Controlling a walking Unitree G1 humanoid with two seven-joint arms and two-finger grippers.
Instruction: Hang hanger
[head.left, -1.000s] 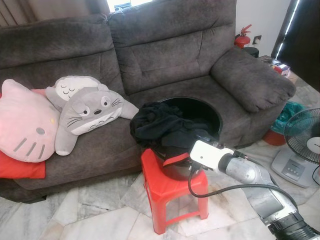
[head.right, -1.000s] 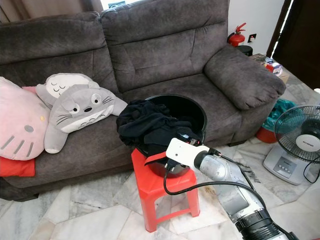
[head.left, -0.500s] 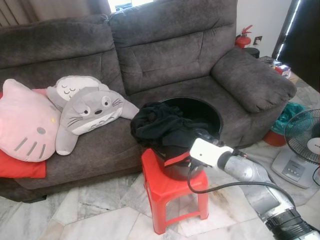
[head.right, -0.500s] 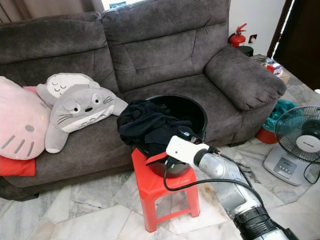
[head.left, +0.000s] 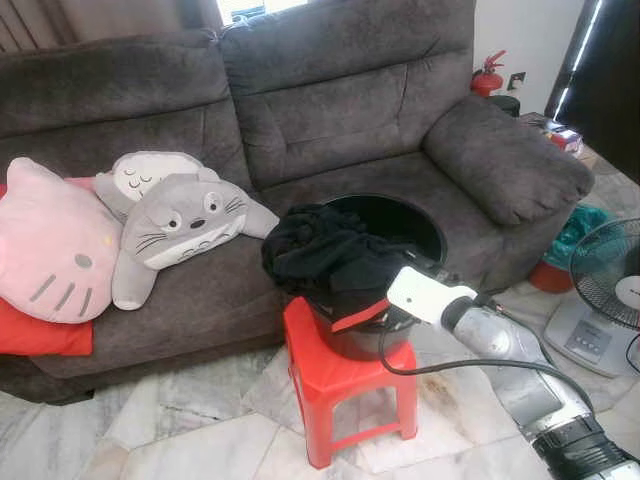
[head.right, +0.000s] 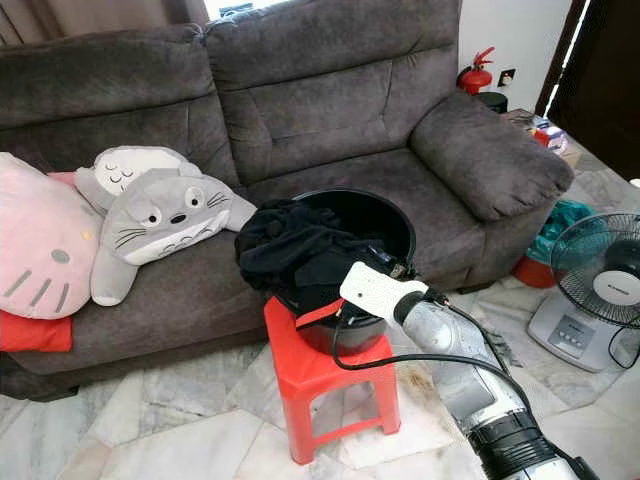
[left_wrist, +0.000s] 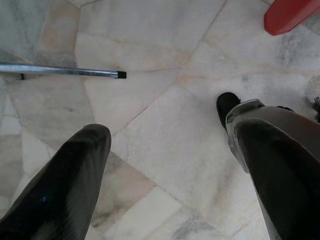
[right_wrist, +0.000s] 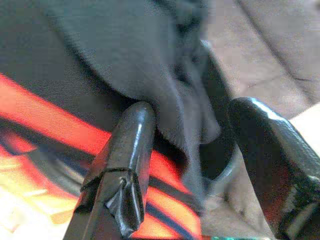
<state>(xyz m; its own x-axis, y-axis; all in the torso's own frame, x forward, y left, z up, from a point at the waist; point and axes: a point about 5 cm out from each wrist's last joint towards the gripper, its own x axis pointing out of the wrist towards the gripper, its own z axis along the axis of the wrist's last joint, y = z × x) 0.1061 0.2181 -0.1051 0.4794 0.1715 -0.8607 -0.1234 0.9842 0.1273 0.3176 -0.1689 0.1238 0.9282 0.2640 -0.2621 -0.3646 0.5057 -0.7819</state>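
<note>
Right gripper (right_wrist: 190, 165) spread wide at the rim of a black bucket (head.left: 415, 225) on a red stool (head.left: 340, 380), fingers (right_wrist: 125, 150) straddling dark clothes (head.left: 325, 250) with a red band (head.left: 358, 315). No hanger discernible among the fabric. Left gripper (left_wrist: 170, 165) open, idle above marble floor (left_wrist: 150, 125). Likely risks: closing on loose cloth alone, or tugging the bucket off its small perch.
</note>
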